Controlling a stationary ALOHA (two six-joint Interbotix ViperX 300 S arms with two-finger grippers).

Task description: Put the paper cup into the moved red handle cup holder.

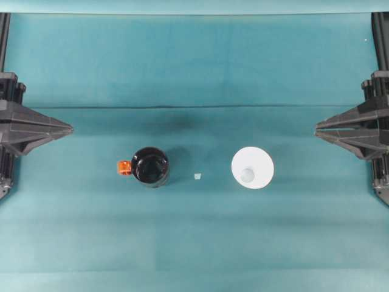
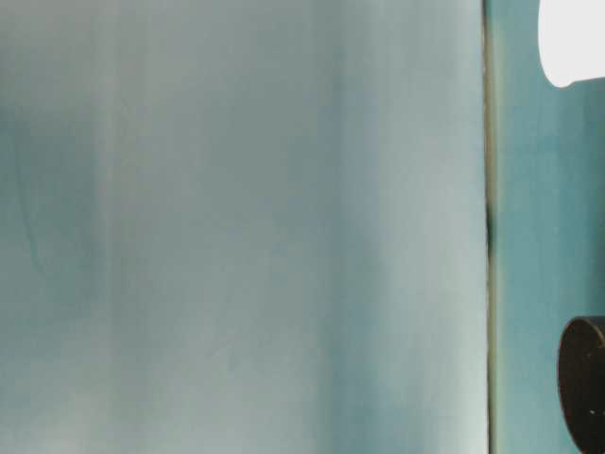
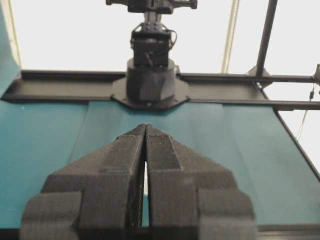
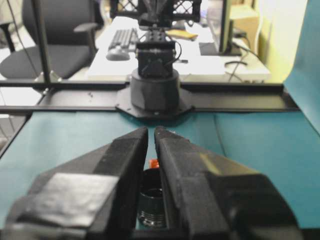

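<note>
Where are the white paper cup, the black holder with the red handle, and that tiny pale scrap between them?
paper cup (image 1: 252,168): overhead view, on its white inner wall.
red handle cup holder (image 1: 150,165): overhead view, on its dark inside.
pale scrap (image 1: 197,176): overhead view, on its middle.

Overhead feed is evenly lit and sharp, soft shadow behind the red handle cup holder (image 1: 150,166). My table-level cam is blurred, pale haze, paper cup (image 2: 574,40) blown out white. Left wrist background overexposed, backlit. Right wrist view clear, near fingers (image 4: 120,170) soft.
</note>
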